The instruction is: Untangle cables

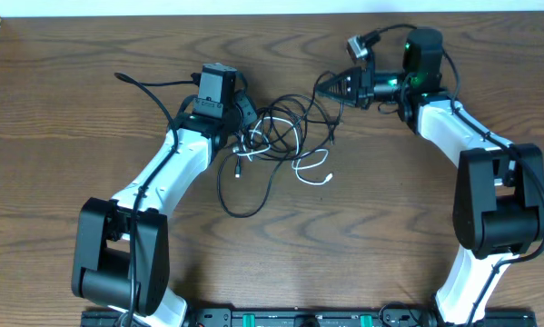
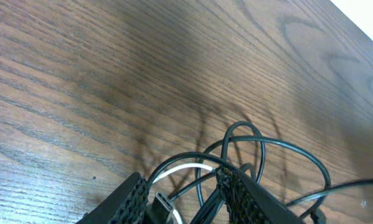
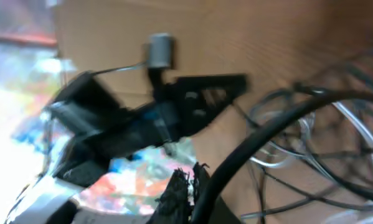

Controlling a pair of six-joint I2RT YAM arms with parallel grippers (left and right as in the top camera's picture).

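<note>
The cables (image 1: 281, 132) hang as a loose tangle of thin black and white cords above the middle of the table. A white end (image 1: 315, 171) trails to the front right. My left gripper (image 1: 247, 123) sits at the tangle's left edge. In the left wrist view it (image 2: 183, 179) stands open, with a white cable's plug (image 2: 164, 204) and black strands (image 2: 248, 140) lying between its fingers (image 2: 135, 198). My right gripper (image 1: 329, 88) is at the tangle's upper right. It (image 3: 187, 183) is shut, and a black cable (image 3: 267, 127) runs out from its tips toward the bundle.
A black cable loop (image 1: 240, 195) hangs toward the table's front. The left arm's own black cord (image 1: 149, 88) trails out to the far left. The table's back edge (image 1: 272, 16) meets a white wall.
</note>
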